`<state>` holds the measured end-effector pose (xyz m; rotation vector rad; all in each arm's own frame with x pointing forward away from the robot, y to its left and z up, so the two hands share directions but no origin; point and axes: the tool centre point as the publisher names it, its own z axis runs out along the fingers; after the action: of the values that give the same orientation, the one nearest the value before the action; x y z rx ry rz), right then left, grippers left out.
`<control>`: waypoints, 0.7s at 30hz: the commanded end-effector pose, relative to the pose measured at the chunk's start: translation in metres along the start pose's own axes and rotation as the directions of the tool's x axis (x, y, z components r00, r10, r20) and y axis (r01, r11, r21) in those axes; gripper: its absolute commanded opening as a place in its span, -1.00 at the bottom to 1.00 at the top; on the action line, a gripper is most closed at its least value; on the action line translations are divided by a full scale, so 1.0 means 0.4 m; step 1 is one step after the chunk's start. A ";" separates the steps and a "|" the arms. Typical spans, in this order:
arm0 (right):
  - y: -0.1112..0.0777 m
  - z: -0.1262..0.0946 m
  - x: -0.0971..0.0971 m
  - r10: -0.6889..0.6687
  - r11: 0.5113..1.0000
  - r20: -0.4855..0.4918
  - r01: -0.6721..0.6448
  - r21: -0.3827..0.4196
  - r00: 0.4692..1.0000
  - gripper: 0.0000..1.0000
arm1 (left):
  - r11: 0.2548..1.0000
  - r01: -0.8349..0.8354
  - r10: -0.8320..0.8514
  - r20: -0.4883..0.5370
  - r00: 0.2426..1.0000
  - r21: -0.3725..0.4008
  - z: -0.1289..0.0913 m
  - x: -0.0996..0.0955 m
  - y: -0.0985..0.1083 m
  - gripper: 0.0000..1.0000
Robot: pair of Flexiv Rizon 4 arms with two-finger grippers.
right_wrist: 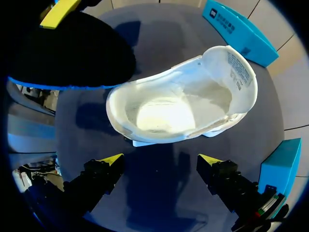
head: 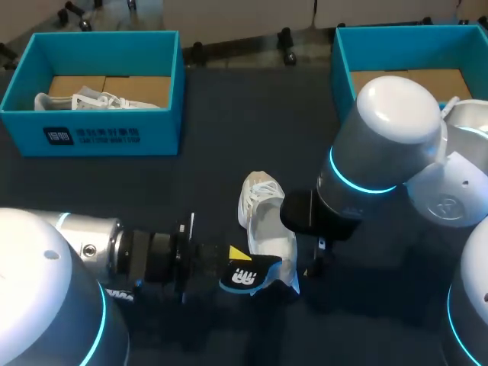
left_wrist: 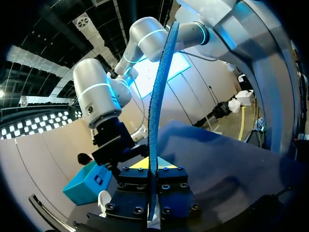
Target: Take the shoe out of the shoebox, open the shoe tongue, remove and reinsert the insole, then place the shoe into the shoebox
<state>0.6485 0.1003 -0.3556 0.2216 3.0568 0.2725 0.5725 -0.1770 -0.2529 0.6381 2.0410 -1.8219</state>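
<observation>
Right now the white shoe [head: 267,221] sits on the dark table [head: 229,122] about mid-way btw the two arms, outside both boxes. From the R wrist view its mouth gapes wide, the tongue w/ its printed label folded back and the pale inside on show.

L arm comes in low from the left. The left gripper [left_wrist: 153,166] is clamped on the insole [head: 248,276], both fingers pressing it from either side. In the L wrist view the insole stands edge-on as a thin blue strip rising from btw the yellow tips. From the head view it's held just beside the shoe's near end; I can't tell whether they touch.

R arm reaches in from the right. The right gripper [right_wrist: 160,162] has its fingers [right_wrist: 110,159] spread wide apart, holding nothing, w/ the shoe just ahead of them, not between.

Left shoebox [head: 91,136] — teal — stands at the far left corner w/ a second white shoe [head: 91,99] inside. Right shoebox [head: 343,61], same teal, is at the far right, partly behind the R arm, cardboard showing at its bottom.
</observation>
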 end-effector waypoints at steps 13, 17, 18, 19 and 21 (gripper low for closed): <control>-0.001 0.003 0.001 0.000 1.000 -0.001 0.000 -0.001 1.000 1.00 | 0.998 0.024 -0.023 0.020 1.000 -0.050 0.036 -0.029 0.079 -1.00; -0.001 0.003 0.001 0.000 1.000 -0.001 0.000 -0.001 1.000 1.00 | 0.997 0.027 -0.025 0.026 0.999 -0.069 0.038 -0.037 0.098 -1.00; -0.001 0.003 0.001 0.000 1.000 -0.001 0.000 -0.001 1.000 1.00 | 0.997 0.029 -0.027 0.026 0.999 -0.071 0.038 -0.039 0.102 -1.00; -0.001 0.003 0.001 0.000 1.000 -0.001 0.000 -0.001 1.000 1.00 | 0.997 0.029 -0.027 0.029 0.999 -0.075 0.037 -0.040 0.104 -1.00; -0.001 0.003 0.001 0.000 1.000 -0.001 0.000 -0.001 1.000 1.00 | 0.997 0.030 -0.028 0.030 0.999 -0.078 0.034 -0.042 0.109 -1.00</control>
<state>0.6485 0.1004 -0.3556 0.2216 3.0568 0.2726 0.6060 -0.1844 -0.2796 0.5589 2.0996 -1.7477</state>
